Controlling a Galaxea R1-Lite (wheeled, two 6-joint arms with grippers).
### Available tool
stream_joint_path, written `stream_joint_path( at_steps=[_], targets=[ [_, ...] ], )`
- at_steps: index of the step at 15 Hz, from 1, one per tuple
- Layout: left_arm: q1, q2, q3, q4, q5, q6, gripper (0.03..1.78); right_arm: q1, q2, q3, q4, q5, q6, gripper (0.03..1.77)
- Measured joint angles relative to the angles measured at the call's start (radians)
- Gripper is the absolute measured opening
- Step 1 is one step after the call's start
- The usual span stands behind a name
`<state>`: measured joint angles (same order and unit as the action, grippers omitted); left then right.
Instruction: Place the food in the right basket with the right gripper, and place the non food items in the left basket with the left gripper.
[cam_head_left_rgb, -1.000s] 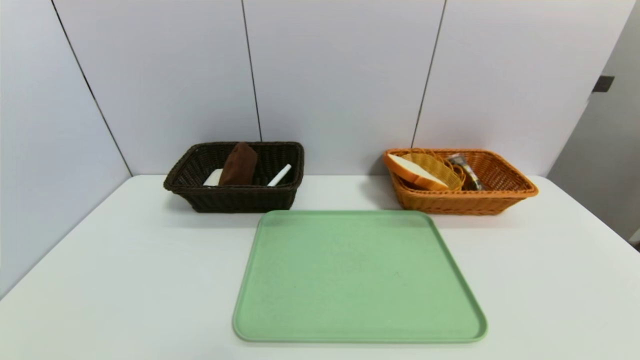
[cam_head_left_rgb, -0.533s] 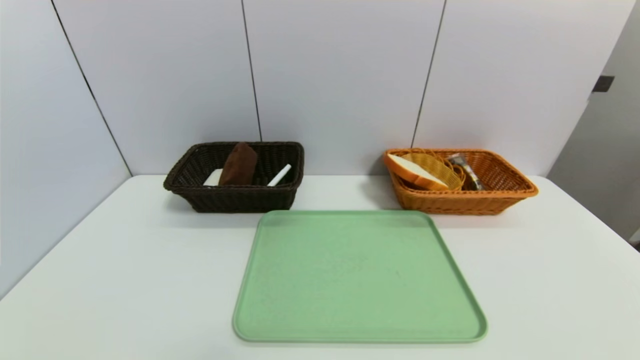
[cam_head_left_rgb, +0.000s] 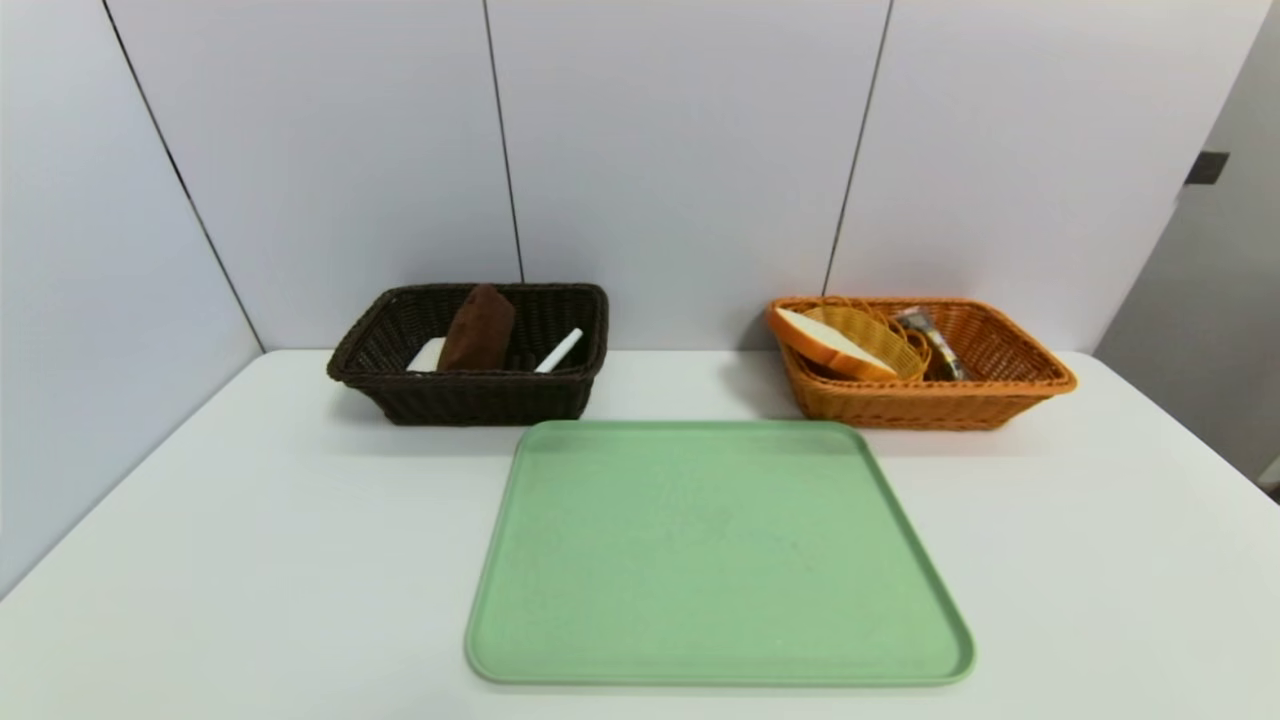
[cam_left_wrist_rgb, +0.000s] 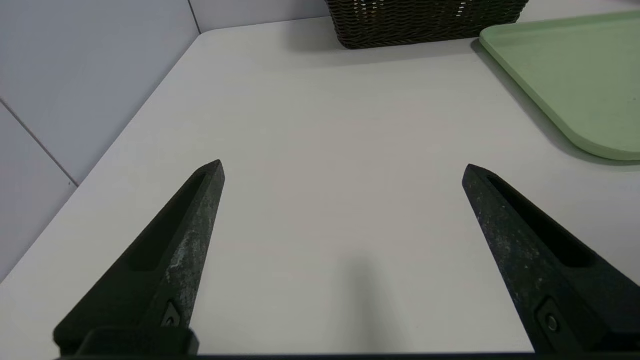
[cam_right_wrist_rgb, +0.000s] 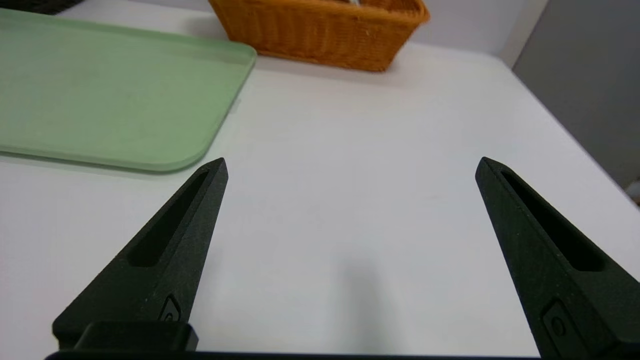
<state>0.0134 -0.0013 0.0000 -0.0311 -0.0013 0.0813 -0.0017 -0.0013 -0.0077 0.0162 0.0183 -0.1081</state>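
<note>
Both pincers stand spread wide with nothing between their tapered, matte black fingers: the left gripper (cam_left_wrist_rgb: 342, 167) hangs over bare white table (cam_head_left_rgb: 250, 560) on the near left, the right gripper (cam_right_wrist_rgb: 350, 165) over the bare table on the near right, each pointing toward the far wall. At the back left sits the left basket (cam_head_left_rgb: 470, 395), a rectangular one of dark brown, almost black tight weave, and in it the non-food things: a rolled brown cloth (cam_head_left_rgb: 479, 328) of soft, felty look leaning upright, a smooth white block (cam_head_left_rgb: 428, 354) just beside it, partly hidden, and a slim white pen (cam_head_left_rgb: 559, 350) propped slantwise against the wall of the basket. At the back right sits the right basket (cam_head_left_rgb: 920, 400), orange wicker with a flared rim, holding the food: a bread slice (cam_head_left_rgb: 828, 343), white with an orange-brown crust, lying tilted in a small yellow wicker dish (cam_head_left_rgb: 880, 338) with a looped, scalloped edge, and next to it a dark snack (cam_head_left_rgb: 930, 340) in glossy clear wrap. Between and in front of the baskets lies a flat, pale green tray (cam_head_left_rgb: 720, 550) with rounded corners and a low raised lip, its surface smooth and faintly speckled. Plain grey wall panels (cam_head_left_rgb: 680, 150) close the scene behind.
</note>
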Motion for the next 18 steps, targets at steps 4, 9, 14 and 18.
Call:
stream_joint_path(
  at_steps=[4, 9, 14, 18],
  targets=[
    [0.000, 0.000, 0.000, -0.009, 0.006, -0.094, 1.69, 0.000, 0.000, 0.000, -0.010, -0.026, 0.127, 1.71],
    [0.000, 0.000, 0.000, -0.009, 0.007, -0.101, 1.69, -0.001, 0.000, 0.001, -0.013, -0.026, 0.128, 1.71],
    [0.000, 0.000, 0.000, -0.010, 0.007, -0.101, 1.69, -0.001, 0.000, 0.007, -0.035, -0.024, 0.126, 1.71],
    [0.000, 0.000, 0.000, -0.010, 0.007, -0.100, 1.69, -0.001, 0.000, 0.007, -0.036, -0.024, 0.120, 1.71]
  ],
)
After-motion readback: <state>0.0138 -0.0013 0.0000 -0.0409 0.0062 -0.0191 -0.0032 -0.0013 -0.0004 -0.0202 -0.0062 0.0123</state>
